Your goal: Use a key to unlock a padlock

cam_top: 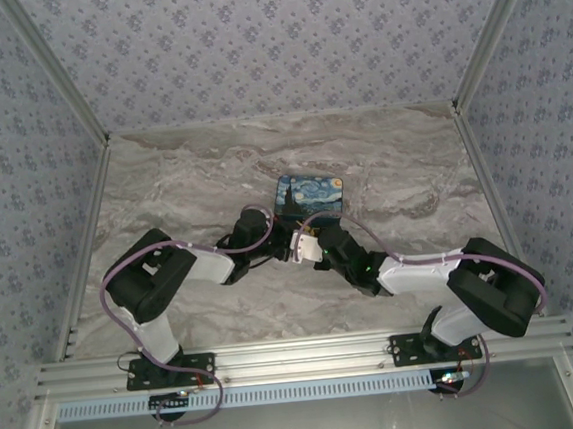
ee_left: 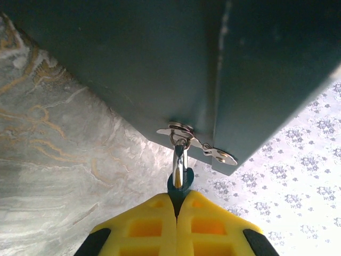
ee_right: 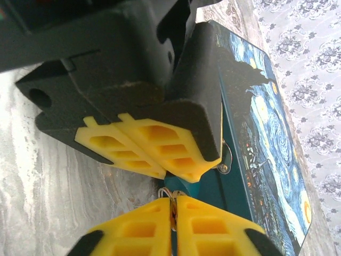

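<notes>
clamping the padlock [ee_left: 178,185] by its blue body, the left gripper [ee_left: 177,205] steadies it under the clasp [ee_left: 181,130] on the near side of the box [ee_left: 133,64], while the right gripper [ee_right: 173,205], closed on what looks like the key [ee_right: 169,193], sits just beside, so insertion seems in hand, needing careful lining-up.

Top view high, looking down; wrist views close, sharing box [ee_right: 266,138].

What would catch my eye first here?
The painted starry-night box sits at mid-table. At its near side the left gripper pinches the tiny blue padlock hanging from the box's hasp. The right gripper, facing it, is shut on a metal speck, likely the key.
</notes>
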Robot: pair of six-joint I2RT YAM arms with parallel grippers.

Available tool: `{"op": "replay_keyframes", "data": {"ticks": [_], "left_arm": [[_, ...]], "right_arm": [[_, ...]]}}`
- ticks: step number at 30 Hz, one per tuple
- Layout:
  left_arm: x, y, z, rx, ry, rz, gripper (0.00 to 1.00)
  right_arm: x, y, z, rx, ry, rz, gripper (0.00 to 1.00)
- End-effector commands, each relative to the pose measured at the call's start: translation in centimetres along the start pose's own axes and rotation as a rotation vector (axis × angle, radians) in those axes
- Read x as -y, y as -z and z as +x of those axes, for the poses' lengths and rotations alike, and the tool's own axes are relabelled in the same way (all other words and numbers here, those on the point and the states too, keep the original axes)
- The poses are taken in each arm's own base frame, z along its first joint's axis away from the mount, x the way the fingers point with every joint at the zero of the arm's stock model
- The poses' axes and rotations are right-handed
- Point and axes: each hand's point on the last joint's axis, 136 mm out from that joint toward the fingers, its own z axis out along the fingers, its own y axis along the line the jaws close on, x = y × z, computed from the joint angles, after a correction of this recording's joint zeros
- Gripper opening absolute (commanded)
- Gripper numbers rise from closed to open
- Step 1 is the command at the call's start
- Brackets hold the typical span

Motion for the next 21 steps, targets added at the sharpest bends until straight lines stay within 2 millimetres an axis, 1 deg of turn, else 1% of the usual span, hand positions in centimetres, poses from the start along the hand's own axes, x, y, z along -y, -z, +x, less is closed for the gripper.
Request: {"op": "replay_keyframes", "data": {"ticks": [1, 3, 8, 11, 16, 21], "left_arm": [[2.2, -0.3, 0.7, -0.034, -0.018, 0.067, 0.0], [2.3, -0.3, 0.7, -0.035, -0.018, 0.069, 0.0], [2.2, -0.3, 0.7, -0.035, -0.017, 0.068, 0.0], [2.2, -0.3, 0.7, -0.033, -0.015, 0.068, 0.0], [2.1, -0.2, 0.7, -0.033, -0.013, 0.068, 0.0], [1.9, -0.1, 0.6, -0.027, -0.01, 0.064, 0.0]], "right_arm": [[1.6, -0.3, -0.1, -0.018, -0.042, 0.067, 0.03], [2.0, -0.4, -0.1, -0.022, -0.059, 0.082, 0.0], [2.6, -0.3, -0.1, -0.011, -0.134, 0.105, 0.0], [3.0, -0.1, -0.3, 0.008, -0.213, 0.123, 0.0], [3.6, 0.2, -1.1, 0.068, -0.413, 0.124, 0.0], [3.6, 0.3, -1.3, 0.111, -0.65, 0.115, 0.0]]}}
